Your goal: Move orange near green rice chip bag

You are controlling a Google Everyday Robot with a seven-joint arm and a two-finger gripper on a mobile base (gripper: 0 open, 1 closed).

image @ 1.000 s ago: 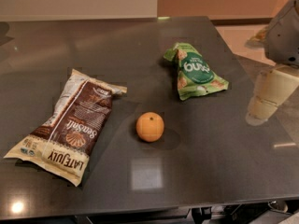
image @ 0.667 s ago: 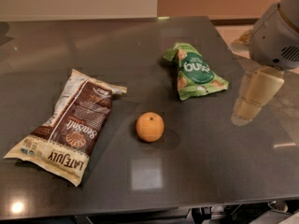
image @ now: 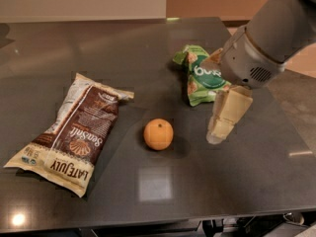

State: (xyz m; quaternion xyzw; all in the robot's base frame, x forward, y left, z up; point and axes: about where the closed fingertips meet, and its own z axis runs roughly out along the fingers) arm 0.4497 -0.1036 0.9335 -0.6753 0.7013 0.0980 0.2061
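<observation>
The orange (image: 158, 134) is a small round fruit lying on the dark table (image: 123, 48), near its middle front. The green rice chip bag (image: 200, 75) lies crinkled behind and to the right of it, a short gap apart, partly covered by my arm. My gripper (image: 222, 122) hangs from the grey arm at the right, its cream fingers (image: 228, 110) pointing down, to the right of the orange and just in front of the green bag. It holds nothing.
A larger brown and cream "Late July" bag (image: 74, 132) lies at the left of the table. The table's front edge runs along the bottom, and its right edge is beside my arm (image: 266, 38).
My arm and gripper have moved left across the table, from its right edge toward the orange and in front of the green bag. The orange and both bags have not moved.
</observation>
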